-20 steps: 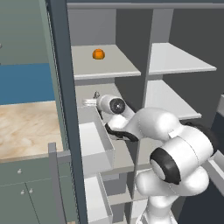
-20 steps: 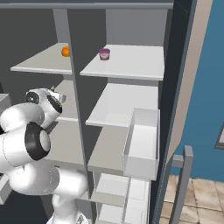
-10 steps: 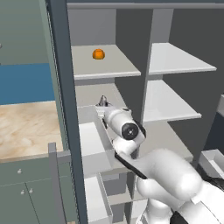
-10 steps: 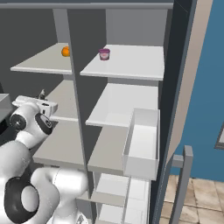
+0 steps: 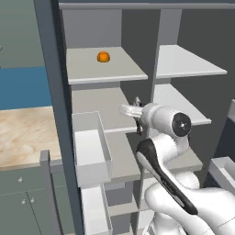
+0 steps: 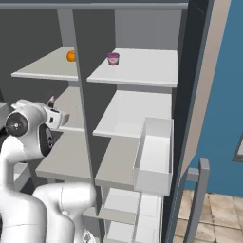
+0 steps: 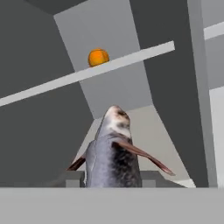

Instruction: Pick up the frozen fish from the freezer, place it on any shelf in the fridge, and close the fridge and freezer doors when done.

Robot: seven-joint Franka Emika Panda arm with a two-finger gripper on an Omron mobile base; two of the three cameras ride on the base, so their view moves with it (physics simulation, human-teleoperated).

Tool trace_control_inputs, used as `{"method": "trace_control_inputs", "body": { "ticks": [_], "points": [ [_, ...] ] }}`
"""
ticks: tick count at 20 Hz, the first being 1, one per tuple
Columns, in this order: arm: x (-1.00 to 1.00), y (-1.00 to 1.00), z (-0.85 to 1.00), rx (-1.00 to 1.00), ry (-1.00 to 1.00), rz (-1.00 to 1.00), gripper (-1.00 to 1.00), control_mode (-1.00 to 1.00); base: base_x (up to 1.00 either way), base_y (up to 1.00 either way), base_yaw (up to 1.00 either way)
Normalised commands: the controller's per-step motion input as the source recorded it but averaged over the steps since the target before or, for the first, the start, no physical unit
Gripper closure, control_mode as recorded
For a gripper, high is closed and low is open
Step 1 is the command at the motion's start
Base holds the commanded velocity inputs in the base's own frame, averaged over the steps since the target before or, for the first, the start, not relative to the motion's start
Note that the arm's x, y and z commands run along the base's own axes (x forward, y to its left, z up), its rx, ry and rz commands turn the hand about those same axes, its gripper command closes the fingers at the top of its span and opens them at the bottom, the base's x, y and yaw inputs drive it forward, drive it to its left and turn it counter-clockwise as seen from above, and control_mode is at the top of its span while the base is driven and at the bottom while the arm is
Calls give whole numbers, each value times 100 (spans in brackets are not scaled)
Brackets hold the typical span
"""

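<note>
Gripper [image 7: 111,181] pinched on fish [image 7: 112,153] at mid-body, held in the air just outside freezer [image 5: 98,103]. Probably light, stiff, slick; thin fins fragile, so best gripped across the thick trunk.

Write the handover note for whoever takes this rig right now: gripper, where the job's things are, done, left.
Gripper: shut on the frozen fish, which stands up between the fingers in the hand view.
Position: gripper is in front of the freezer middle shelf, near the divider; round orange item sits on the freezer shelf above.
Fridge: purple-pink item on its top shelf; lower shelves look free.
Done: fish picked up.
Left: carry it across into the fridge, set it on a shelf, close both doors, which stand open.
</note>
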Motion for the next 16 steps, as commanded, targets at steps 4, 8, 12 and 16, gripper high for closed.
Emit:
{"method": "trace_control_inputs", "body": {
  "ticks": [4, 8, 12, 16],
  "points": [
    [-100, -93, 98, 0, 33, -11, 100, -100, 0, 0, 0],
    [-100, -100, 71, -4, 41, -16, 100, -100, 0, 0, 0],
    [-72, -100, 25, -16, 30, -27, 100, -100, 0, 0, 0],
    [-5, -100, 10, -20, 5, -31, 100, -100, 0, 0, 0]
  ]
}}
